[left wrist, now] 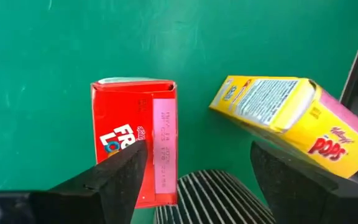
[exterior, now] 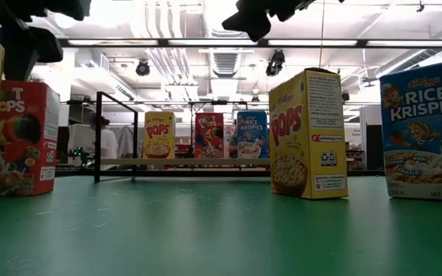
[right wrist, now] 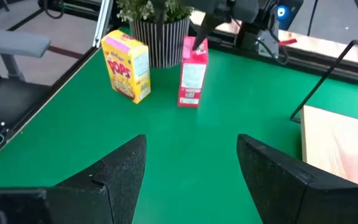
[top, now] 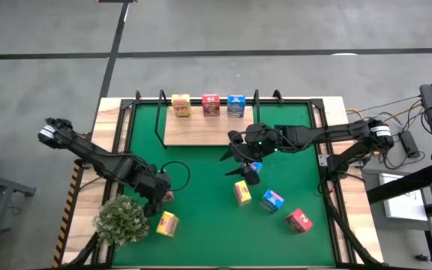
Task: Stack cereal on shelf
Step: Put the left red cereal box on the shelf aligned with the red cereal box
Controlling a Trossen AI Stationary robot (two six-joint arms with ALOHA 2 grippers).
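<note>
Three cereal cartons, yellow, red and blue, stand in a row along the far edge of the wooden shelf. A red carton stands upright on the green mat, and my left gripper hangs open just above it, pointing down. A yellow carton stands close beside it. My right gripper is open with nothing between its fingers, above the mat's middle, next to a small blue carton. More cartons stand near it: yellow, blue and red. My left gripper comes at the red carton from above, and one finger stands over the carton's top edge. I cannot tell whether that finger touches it. The carton stands upright on the mat on its own base.
A bushy plant in a striped pot stands at the near left corner, right beside my left gripper. The shelf's black wire frame rises at its ends. Bare mat lies between the near cartons.
</note>
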